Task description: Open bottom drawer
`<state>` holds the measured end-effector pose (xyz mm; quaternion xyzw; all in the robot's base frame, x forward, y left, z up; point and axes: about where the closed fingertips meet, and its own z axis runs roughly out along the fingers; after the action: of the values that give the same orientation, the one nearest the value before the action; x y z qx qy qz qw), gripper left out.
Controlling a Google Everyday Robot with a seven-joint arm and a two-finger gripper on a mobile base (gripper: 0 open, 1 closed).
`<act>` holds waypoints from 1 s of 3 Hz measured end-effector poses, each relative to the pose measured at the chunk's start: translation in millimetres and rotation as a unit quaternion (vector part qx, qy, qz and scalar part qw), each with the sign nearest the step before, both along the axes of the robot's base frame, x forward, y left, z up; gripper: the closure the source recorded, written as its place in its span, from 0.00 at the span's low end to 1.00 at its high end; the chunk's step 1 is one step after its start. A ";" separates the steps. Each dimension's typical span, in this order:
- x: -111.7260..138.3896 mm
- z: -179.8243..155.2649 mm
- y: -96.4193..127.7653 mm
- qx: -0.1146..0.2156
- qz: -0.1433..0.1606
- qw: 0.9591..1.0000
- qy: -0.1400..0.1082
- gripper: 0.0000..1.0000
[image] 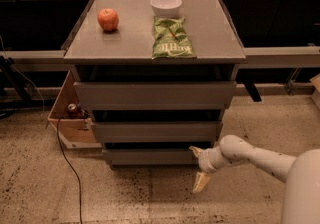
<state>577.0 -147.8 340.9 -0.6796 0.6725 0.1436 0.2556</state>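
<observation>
The bottom drawer (150, 157) is the lowest and smallest grey front of the grey cabinet (155, 95), just above the floor. It stands a little forward of the cabinet body, with a dark gap above it. My gripper (198, 167) is at the drawer's right end on the white arm (250, 155), which comes in from the right. It is open: one fingertip (194, 151) is at the drawer front's top right corner, and the other (201, 182) hangs down toward the floor.
On the cabinet top lie a red apple (108, 19), a white bowl (166, 5) and a green chip bag (172, 38). A cardboard box (70, 118) and a black cable (67, 168) are on the floor at the left. Speckled floor lies in front.
</observation>
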 end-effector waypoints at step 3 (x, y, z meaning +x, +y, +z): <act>20.5 -62.4 0.5 0.028 -0.005 0.999 -0.015 0.00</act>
<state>597.5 -147.3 278.4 -0.6710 0.6677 0.1511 0.2848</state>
